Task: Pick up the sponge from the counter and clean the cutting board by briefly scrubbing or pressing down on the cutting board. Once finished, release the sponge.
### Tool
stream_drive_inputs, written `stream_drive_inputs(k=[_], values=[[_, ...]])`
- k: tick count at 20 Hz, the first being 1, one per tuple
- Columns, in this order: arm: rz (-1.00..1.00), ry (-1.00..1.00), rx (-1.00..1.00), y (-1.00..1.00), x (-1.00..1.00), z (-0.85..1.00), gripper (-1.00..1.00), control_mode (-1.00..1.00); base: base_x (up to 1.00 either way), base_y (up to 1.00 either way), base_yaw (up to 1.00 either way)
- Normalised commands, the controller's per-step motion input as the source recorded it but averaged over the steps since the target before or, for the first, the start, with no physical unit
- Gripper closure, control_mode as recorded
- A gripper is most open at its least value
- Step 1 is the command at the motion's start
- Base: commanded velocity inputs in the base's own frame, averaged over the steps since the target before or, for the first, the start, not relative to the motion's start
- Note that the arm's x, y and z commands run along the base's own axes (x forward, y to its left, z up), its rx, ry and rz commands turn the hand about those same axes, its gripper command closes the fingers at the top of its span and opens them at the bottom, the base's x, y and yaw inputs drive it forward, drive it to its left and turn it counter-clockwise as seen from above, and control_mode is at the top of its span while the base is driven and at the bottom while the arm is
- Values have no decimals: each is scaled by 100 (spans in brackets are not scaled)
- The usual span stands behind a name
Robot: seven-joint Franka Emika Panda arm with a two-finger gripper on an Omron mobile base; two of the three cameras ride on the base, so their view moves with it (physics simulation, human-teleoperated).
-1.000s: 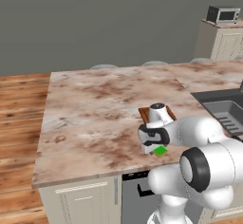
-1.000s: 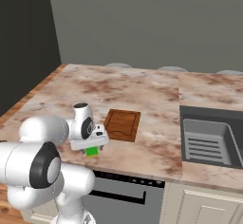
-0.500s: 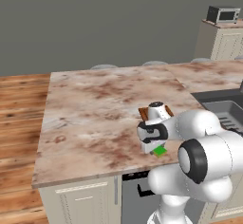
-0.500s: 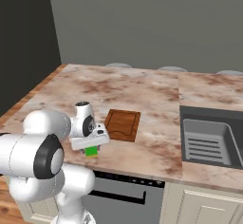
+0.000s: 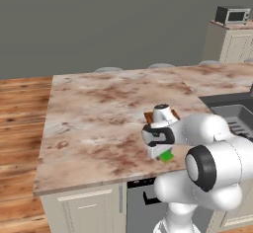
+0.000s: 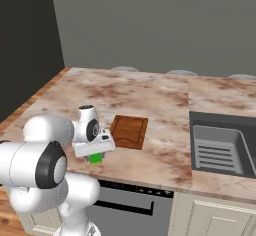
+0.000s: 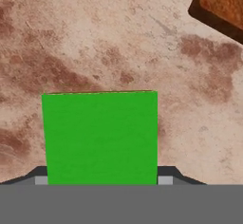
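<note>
The sponge [image 7: 99,137] lies on the counter [image 7: 95,38] directly under the gripper [image 7: 99,178], between its fingers, which look closed on its sides; the board [image 6: 129,131] is just beside

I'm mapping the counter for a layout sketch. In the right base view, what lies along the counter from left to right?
sponge under the tool → cutting board → sink, all on the counter.
</note>
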Motion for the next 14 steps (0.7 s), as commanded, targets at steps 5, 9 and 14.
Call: stream_drive_inputs(k=[5, 9, 14], values=[[0, -4, 0, -15, -6, 49, 100, -100, 0, 0, 0], [0, 1, 0, -26, 24, 60, 100, -100, 0, 0, 0], [5, 6, 0, -42, 48, 49, 100, -100, 0, 0, 0]])
